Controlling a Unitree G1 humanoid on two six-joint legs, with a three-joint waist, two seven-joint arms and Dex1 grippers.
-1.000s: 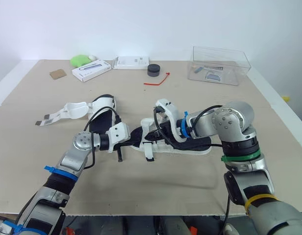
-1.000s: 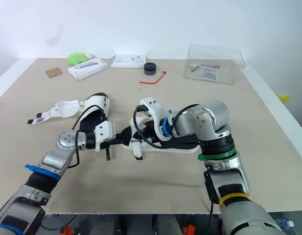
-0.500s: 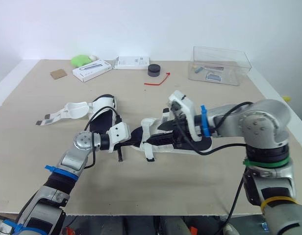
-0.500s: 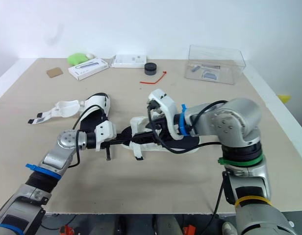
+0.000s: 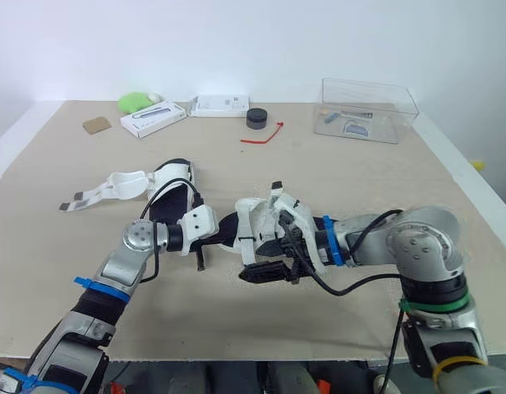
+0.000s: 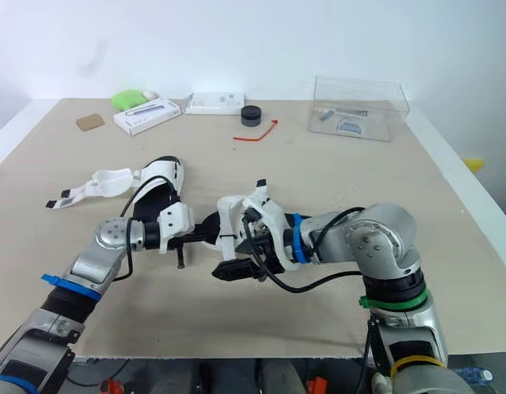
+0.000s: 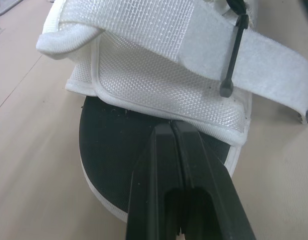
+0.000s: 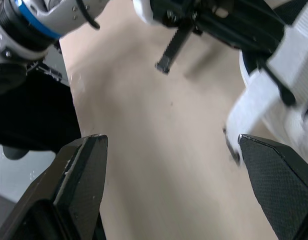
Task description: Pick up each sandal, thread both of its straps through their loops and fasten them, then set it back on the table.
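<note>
The back half of the middle sandal [image 5: 255,223] is hidden behind the right arm, so I cannot tell if its back strap is done up. The small things at the far edge are hard to make out.

The table [image 5: 376,185] is tan and flat, and there is a white wall behind it. Along the far edge, from left to right, lie a brown card [image 5: 96,124], a green lump [image 5: 134,101], a long white box [image 5: 153,117], a flat white box [image 5: 220,104], a black round thing [image 5: 257,117], a red tie [image 5: 263,135] and a clear box [image 5: 368,109].

The left sandal [image 5: 172,187] lies on the table. It is black inside and white outside, and one loose strap [image 5: 95,194] is stretched out flat.

The left gripper [image 5: 223,232] has its fingers [image 7: 159,165] pressed together, with the tips on the black front of the middle sandal. That sandal is near the middle of the table. Its front strap [image 7: 204,45] is white mesh and runs under a thin black loop [image 7: 233,55].

The right gripper [image 8: 171,142] is just beside the middle sandal. Its jaws are wide apart and hold nothing.
</note>
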